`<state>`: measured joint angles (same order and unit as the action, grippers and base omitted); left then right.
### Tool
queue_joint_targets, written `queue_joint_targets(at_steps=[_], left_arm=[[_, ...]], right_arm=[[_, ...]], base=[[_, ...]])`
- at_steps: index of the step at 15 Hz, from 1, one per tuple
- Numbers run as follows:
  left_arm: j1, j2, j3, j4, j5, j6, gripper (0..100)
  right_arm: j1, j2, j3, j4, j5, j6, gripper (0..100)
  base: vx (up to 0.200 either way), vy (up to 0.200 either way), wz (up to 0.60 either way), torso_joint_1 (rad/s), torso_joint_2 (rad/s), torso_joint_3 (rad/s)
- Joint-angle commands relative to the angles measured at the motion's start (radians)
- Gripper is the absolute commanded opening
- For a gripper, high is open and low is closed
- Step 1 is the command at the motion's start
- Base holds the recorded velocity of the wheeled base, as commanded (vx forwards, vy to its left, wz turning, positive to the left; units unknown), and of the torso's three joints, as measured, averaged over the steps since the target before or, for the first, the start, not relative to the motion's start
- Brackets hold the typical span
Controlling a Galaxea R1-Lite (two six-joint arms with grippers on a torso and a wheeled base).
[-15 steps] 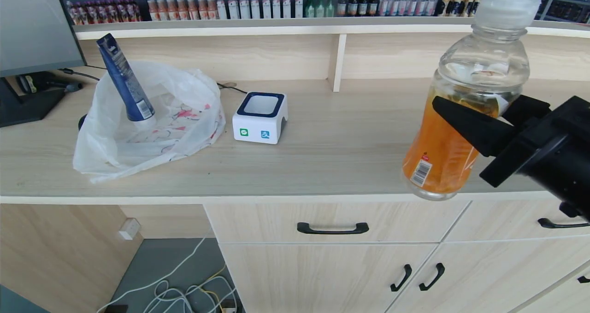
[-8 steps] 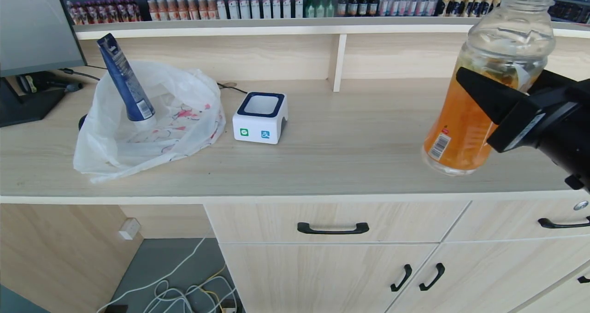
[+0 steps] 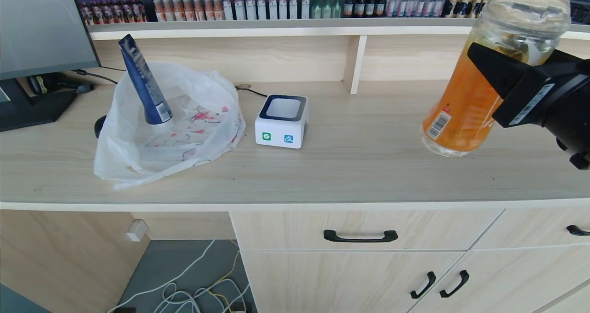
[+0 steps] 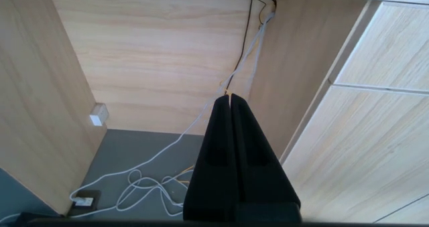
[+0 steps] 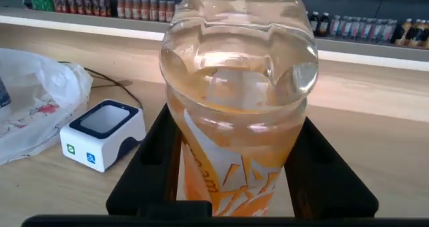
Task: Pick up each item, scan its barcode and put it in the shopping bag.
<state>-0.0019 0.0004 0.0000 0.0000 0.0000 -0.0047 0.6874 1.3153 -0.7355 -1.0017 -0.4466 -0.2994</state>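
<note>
My right gripper [image 3: 500,68] is shut on a clear bottle of orange drink [image 3: 465,96], held tilted above the right side of the counter [image 3: 359,165]; a barcode label faces out near its base. In the right wrist view the bottle [image 5: 238,120] sits between the two black fingers [image 5: 151,160]. A white scanner box [image 3: 281,121] with a dark-rimmed top window stands mid-counter and is seen again as the scanner [image 5: 102,134]. The white plastic shopping bag [image 3: 198,119] lies left of it with a dark blue tube [image 3: 144,81] leaning up inside. My left gripper [image 4: 230,106] hangs shut below the counter, facing cabinet panels.
A monitor [image 3: 41,22] on a dark stand sits at the counter's far left, with a cable running behind the bag. A raised shelf with a vertical divider [image 3: 354,64] backs the counter, bottles lined above it. Drawers with black handles [image 3: 360,235] lie below; cables litter the floor.
The right gripper has carried the bottle up and away from the counter's front edge, farther over the counter. The head camera has shifted, sliding the whole scene to the right.
</note>
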Motion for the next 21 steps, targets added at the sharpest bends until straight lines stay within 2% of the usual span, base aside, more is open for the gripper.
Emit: queue_joint_targets(at_steps=[1,5,14,21], left_arm=[[0.000,0.000,0.000,0.002,0.000,0.000,0],[0.000,0.000,0.000,0.000,0.000,-0.001,0],[0.000,0.000,0.000,0.000,0.000,0.000,0],[0.000,0.000,0.000,0.000,0.000,0.003,0]], right_arm=[[0.003,0.004,0.007,0.002,-0.001,0.002,0],[0.003,0.002,-0.056,0.002,-0.003,0.002,0],[0.004,0.022,-0.056,0.002,0.005,0.005,0],[0.040,0.071,-0.102,0.002,0.000,-0.029,0]], base=[[0.000,0.200,0.00,-0.007,0.00,0.012],[0.000,0.200,0.00,0.001,0.01,0.005],[0.000,0.200,0.00,0.002,0.00,0.003],[0.000,0.000,0.00,0.000,0.00,0.000]])
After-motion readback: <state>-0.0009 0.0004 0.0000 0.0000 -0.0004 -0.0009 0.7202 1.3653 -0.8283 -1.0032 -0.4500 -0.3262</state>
